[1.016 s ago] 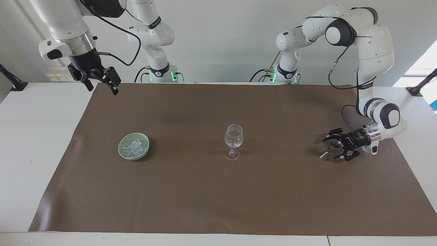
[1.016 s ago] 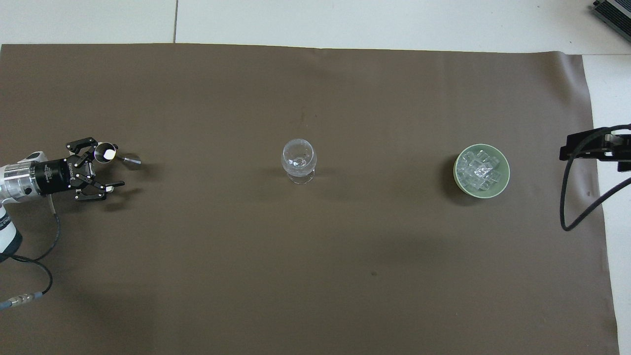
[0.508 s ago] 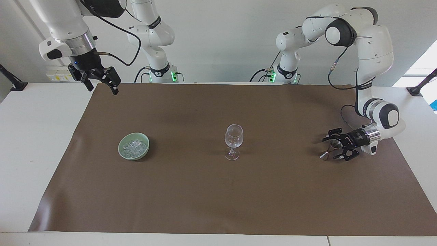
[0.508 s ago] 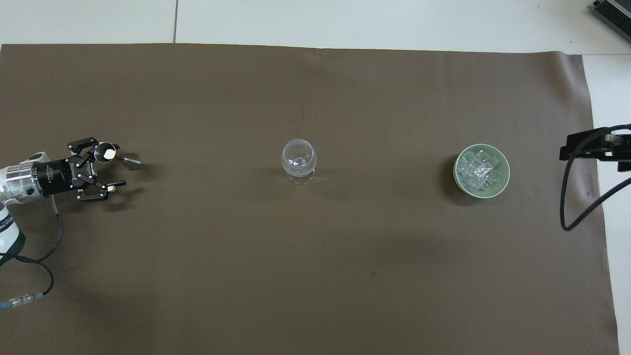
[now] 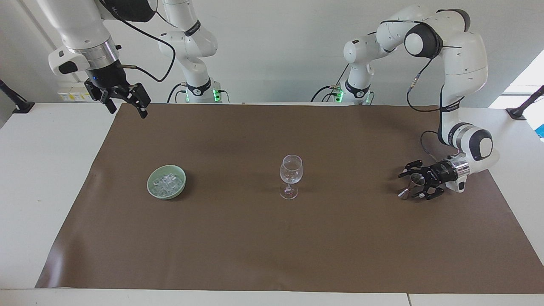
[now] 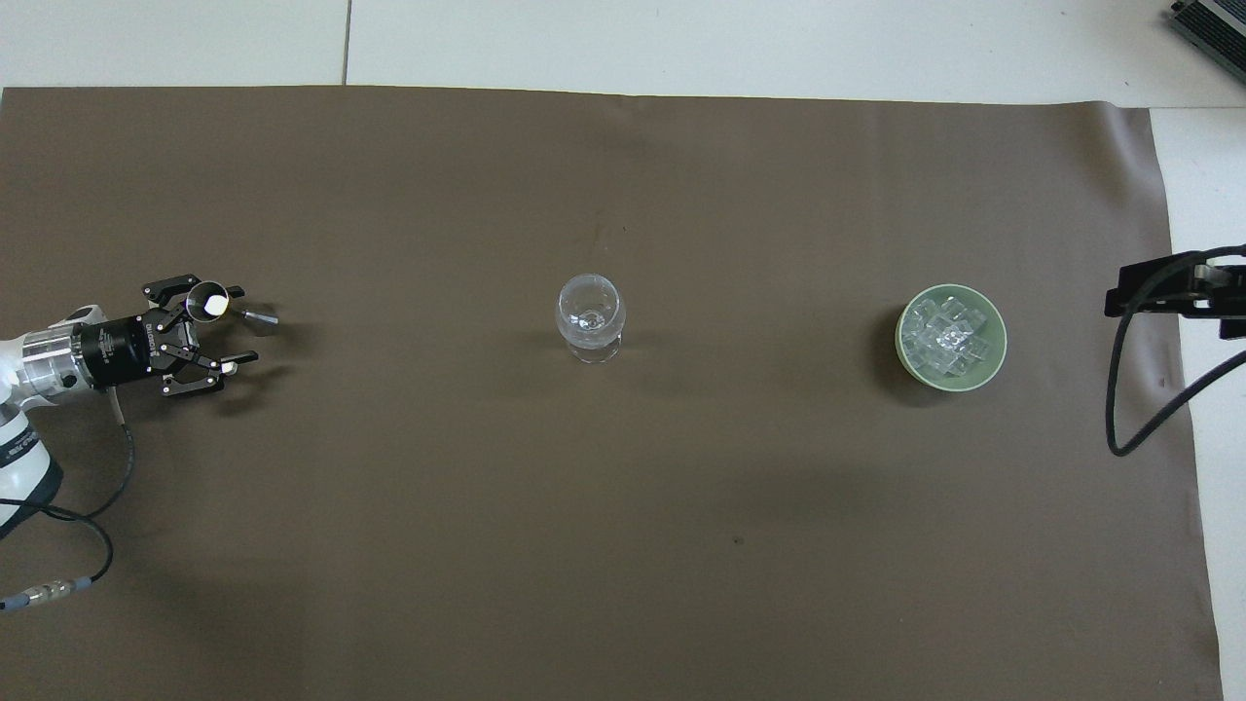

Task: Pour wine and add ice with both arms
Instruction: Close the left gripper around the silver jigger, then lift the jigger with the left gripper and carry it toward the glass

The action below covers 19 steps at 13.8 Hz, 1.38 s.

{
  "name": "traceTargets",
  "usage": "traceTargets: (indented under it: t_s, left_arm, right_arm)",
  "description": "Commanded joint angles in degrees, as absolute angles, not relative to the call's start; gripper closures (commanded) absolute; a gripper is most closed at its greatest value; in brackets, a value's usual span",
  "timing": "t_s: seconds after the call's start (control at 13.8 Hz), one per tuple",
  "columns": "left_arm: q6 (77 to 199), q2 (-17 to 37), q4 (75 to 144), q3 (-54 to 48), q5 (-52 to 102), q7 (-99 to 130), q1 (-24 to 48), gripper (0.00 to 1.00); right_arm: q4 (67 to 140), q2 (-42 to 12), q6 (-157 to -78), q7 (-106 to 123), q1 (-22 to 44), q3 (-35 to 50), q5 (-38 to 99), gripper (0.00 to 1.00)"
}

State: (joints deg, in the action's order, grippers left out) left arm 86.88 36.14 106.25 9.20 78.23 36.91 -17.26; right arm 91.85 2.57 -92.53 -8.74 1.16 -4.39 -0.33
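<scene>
An empty wine glass (image 5: 290,176) (image 6: 590,316) stands mid-mat. A green bowl (image 5: 149,187) (image 6: 998,321) toward the right arm's end holds the ice (image 5: 168,182) (image 6: 944,336). Toward the left arm's end stands a small metal measuring cup (image 5: 414,180) (image 6: 209,300). My left gripper (image 5: 410,185) (image 6: 241,326) lies low and level at it, open, one finger on each side of the cup. I cannot tell whether a finger touches it. No wine shows. My right gripper (image 5: 127,104) waits high over the mat's edge at its own end, open and empty.
A brown mat (image 5: 272,246) (image 6: 623,545) covers most of the white table. The right arm's cable (image 6: 1119,389) loops over the mat's edge beside the bowl. The left arm's cable (image 6: 58,516) trails on the mat near its wrist.
My left gripper has crept a little further around the metal cup and its fingers have drawn in slightly. The right arm, glass and bowl have not moved.
</scene>
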Motion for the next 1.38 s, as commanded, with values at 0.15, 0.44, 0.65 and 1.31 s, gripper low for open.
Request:
traceTargets:
  t_s: [0.15, 0.44, 0.65, 1.31]
  left_arm:
    - [87.01, 34.63, 110.04, 9.76, 81.38, 34.64, -16.7, 0.47]
    - [86.84, 34.45, 111.36, 9.76, 82.79, 33.4, -17.31, 0.66]
    - [86.84, 34.45, 111.36, 9.76, 82.79, 33.49, -17.49, 0.91]
    - [84.47, 34.02, 107.94, 9.76, 83.76, 39.28, -17.49, 1.0]
  right_arm:
    - [92.46, 2.99, -92.55, -8.17, 0.62, -4.13, 1.14, 0.0]
    - [92.37, 2.99, -92.55, -8.17, 0.62, -4.13, 1.14, 0.0]
    - [92.37, 2.99, -92.55, -8.17, 0.62, -4.13, 1.14, 0.0]
    - [92.37, 2.99, -92.55, -8.17, 0.62, -4.13, 1.14, 0.0]
